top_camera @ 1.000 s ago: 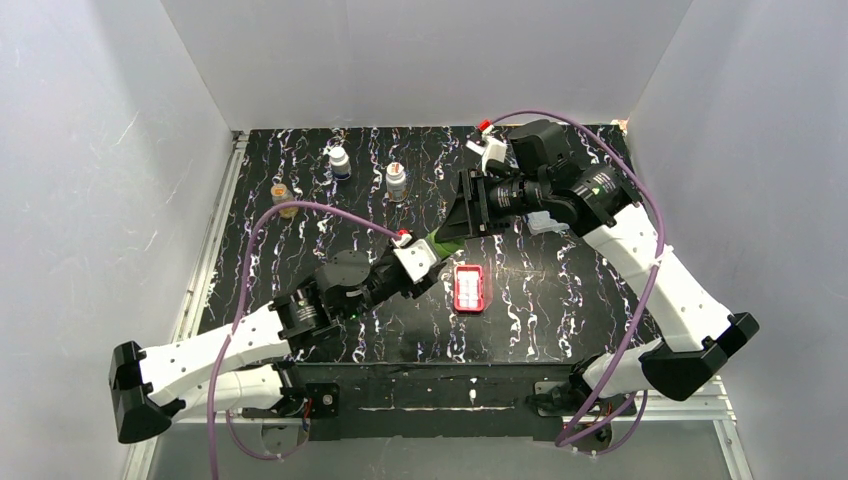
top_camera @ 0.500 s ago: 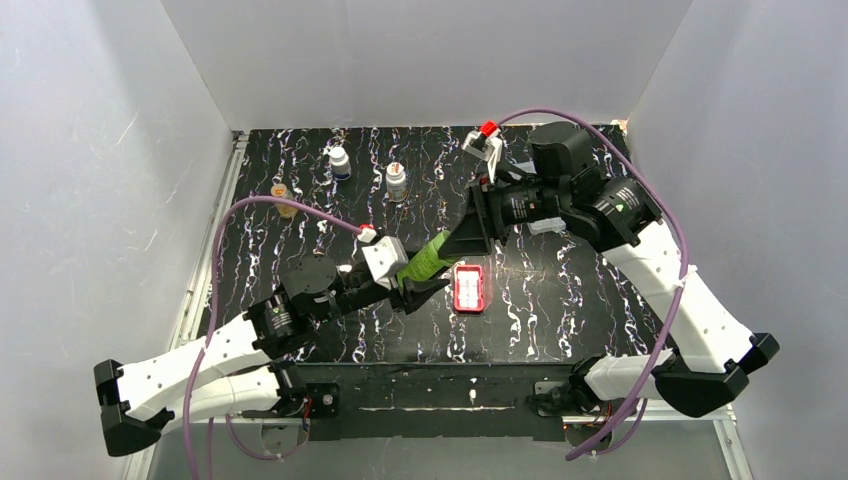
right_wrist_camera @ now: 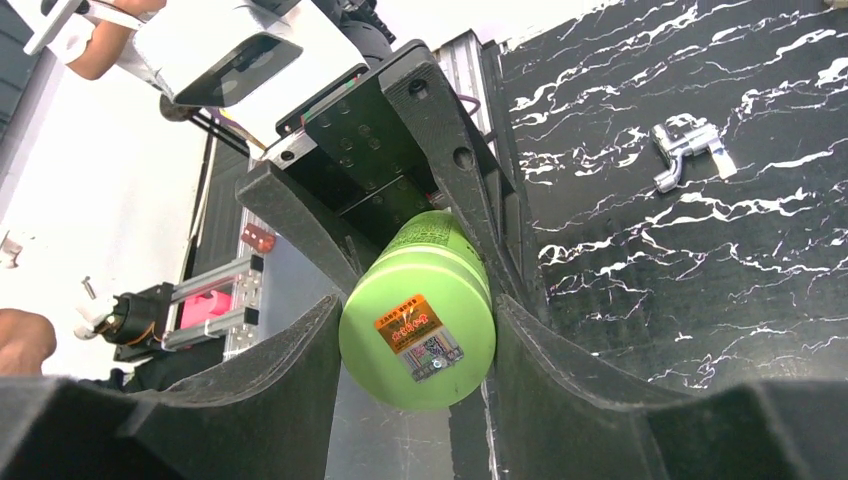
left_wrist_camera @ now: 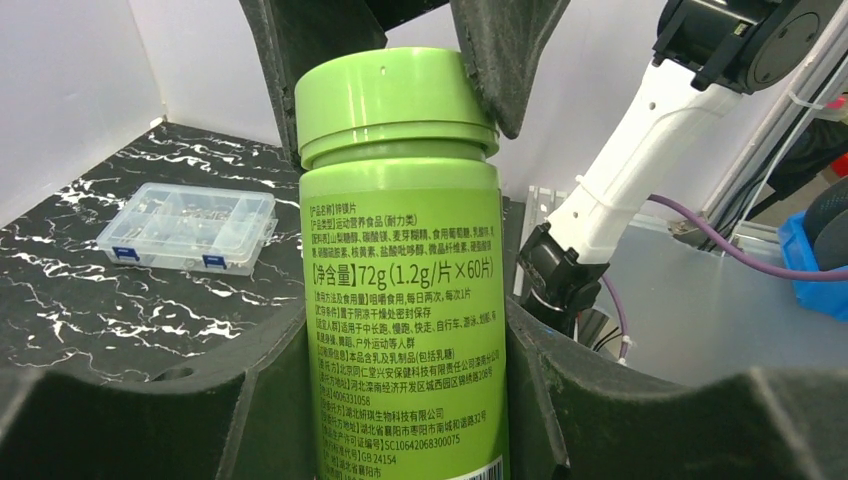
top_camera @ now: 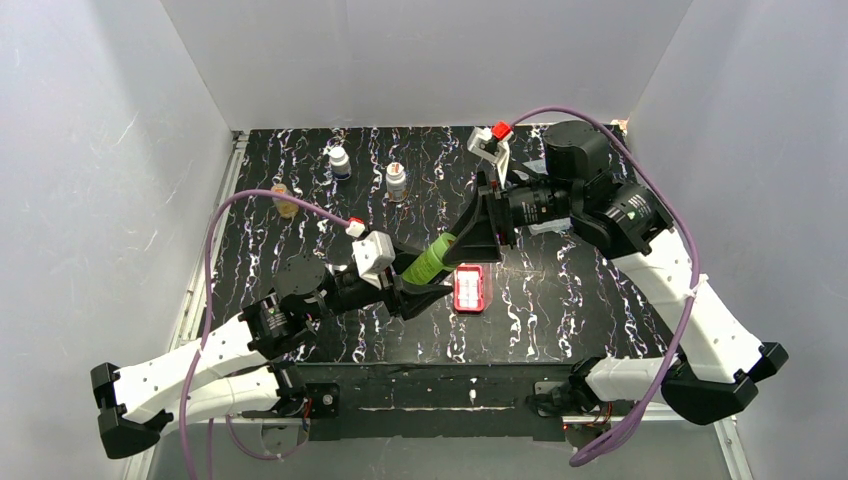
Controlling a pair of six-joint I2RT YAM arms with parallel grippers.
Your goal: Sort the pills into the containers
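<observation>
**Ana:** Gripping from both ends! The green bottle (top_camera: 432, 260) hangs tilted in the air between the two arms.

**Ben:** Smooth, glossy lime plastic, with a round body and a plain cap (left_wrist_camera: 385, 100) of the same green. The left gripper (top_camera: 420, 272) is clenched round the body, its matt black fingers pressed against both sides of the label.

**Ana:** And the right gripper (top_camera: 462, 243) has its wedge-shaped black fingers clamped on either side of that cap.

**Ben:** Where's the pill case (top_camera: 469, 288)?

**Ana:** Flat on the table (top_camera: 560, 310), just beside the bottle in the top view and right of the left gripper. Neither arm touches it. It's red with rounded corners, and its whitish compartments (top_camera: 468, 282) face up. What's in them is too small to tell.

**Ben:** The table is black with white marble-like veins and a slight sheen. Plain pale walls close it in on three sides.

**Ana:** Any writing?

**Ben:** Dark Chinese print runs down the label, and "72g (1.2g/片×60片)" reads clearly. The end facing the right wrist camera carries an orange sticker and a small code square, too fine to read.

**Ana:** On the table there's also a clear plastic box (left_wrist_camera: 190, 225) with blue latches, lid down. Two small white bottles (top_camera: 397, 181) and an amber jar (top_camera: 285, 200) stand upright at the far left.
</observation>
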